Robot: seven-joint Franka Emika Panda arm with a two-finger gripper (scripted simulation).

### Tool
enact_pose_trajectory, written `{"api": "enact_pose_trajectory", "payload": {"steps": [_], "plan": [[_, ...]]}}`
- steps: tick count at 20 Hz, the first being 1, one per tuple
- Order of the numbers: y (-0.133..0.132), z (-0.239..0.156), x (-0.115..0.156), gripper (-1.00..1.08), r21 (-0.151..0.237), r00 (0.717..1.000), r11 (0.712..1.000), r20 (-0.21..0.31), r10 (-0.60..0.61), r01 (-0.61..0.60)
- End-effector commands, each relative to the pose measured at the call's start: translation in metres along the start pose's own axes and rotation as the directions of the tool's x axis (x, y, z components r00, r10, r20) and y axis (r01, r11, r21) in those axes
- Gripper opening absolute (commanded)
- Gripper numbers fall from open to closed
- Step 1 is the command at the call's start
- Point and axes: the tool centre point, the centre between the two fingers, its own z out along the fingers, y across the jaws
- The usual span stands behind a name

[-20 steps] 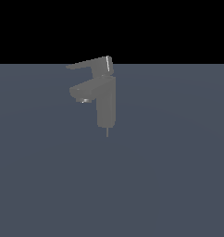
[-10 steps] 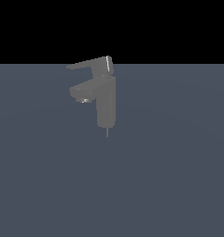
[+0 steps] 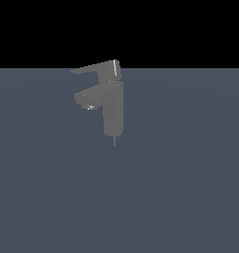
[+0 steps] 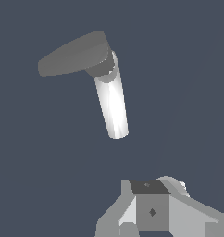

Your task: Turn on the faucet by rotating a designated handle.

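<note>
Setting: a plain slate-blue worktop [image 3: 190,188] under a black backdrop; no other furnishing is visible.

Gripper [image 4: 153,217]: only part of its grey housing shows at the edge of the wrist view. The fingertips are cut off by the frame, so whether the jaws stand wide or narrow cannot be told. Nothing is seen between them, and the arm does not appear in the exterior view at all.

Faucet [image 3: 113,111]: it lies ahead of the jaws and well apart from them, with bare worktop between. It stands upright on its rectangular column, with a thin pin showing below the base. In the exterior view the short spout [image 3: 89,96] angles off toward that view's left.

Handle [image 3: 94,69]: a flat blade sitting on top of the column, reaching toward the exterior view's left, directly above the spout and roughly parallel to it. In the wrist view the handle [image 4: 72,58] is the dark flat lobe at the far end of the faucet from the jaws. No contact with it is evident.

Assessment: the approach step appears to be in hand; the handle looks untouched. The next move calls for closing the gap and bringing the jaws against the side of the blade near its free end, not the thicker spout beneath, then pushing it round about the column.
</note>
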Motion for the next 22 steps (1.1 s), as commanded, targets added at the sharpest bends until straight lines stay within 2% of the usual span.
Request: {"api": "enact_pose_trajectory", "payload": {"steps": [1,6,11,16,22], "plan": [[-0.009,0.003,0.012,-1.00,0.003,0.998,0.998,0.009,0.065,-0.065],[-0.025,0.010,0.036,-1.00,0.003,0.981,0.981,0.026,0.192,-0.192],[-0.042,0.020,0.059,-1.00,-0.003,0.947,0.948,0.041,0.317,-0.318],[-0.059,0.033,0.082,-1.00,-0.015,0.898,0.899,0.051,0.438,-0.438],[-0.079,0.052,0.109,-1.00,-0.033,0.818,0.820,0.055,0.573,-0.572]]}}
